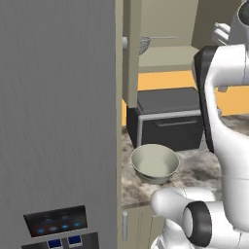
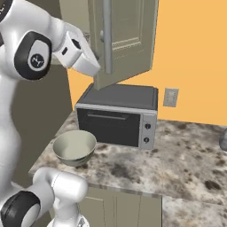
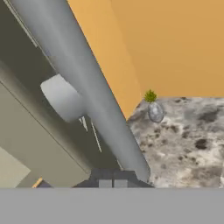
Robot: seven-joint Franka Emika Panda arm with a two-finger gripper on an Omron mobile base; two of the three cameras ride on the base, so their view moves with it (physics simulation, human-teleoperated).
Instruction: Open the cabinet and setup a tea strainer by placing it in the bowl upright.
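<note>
The cabinet door (image 2: 128, 35) stands swung open, and its long grey bar handle (image 2: 107, 35) hangs just beside my gripper (image 2: 95, 67). In the hand view the handle (image 3: 87, 78) runs diagonally, close past my gripper (image 3: 113, 183), whose fingertips are pressed together with nothing between them. The tea strainer (image 1: 145, 44) lies on the shelf inside the open cabinet (image 1: 170, 56), with its thin handle pointing right. The pale bowl (image 1: 154, 163) sits upright on the marble counter in front of the black oven's left end, also seen in the right base view (image 2: 74, 146).
A black toaster oven (image 2: 117, 115) stands under the cabinet against the orange wall. A tall grey fridge side (image 1: 58, 121) fills the left. A wall outlet (image 2: 170, 97) is right of the oven. A small grey pot (image 3: 155, 111) stands far right on the counter (image 2: 186, 164).
</note>
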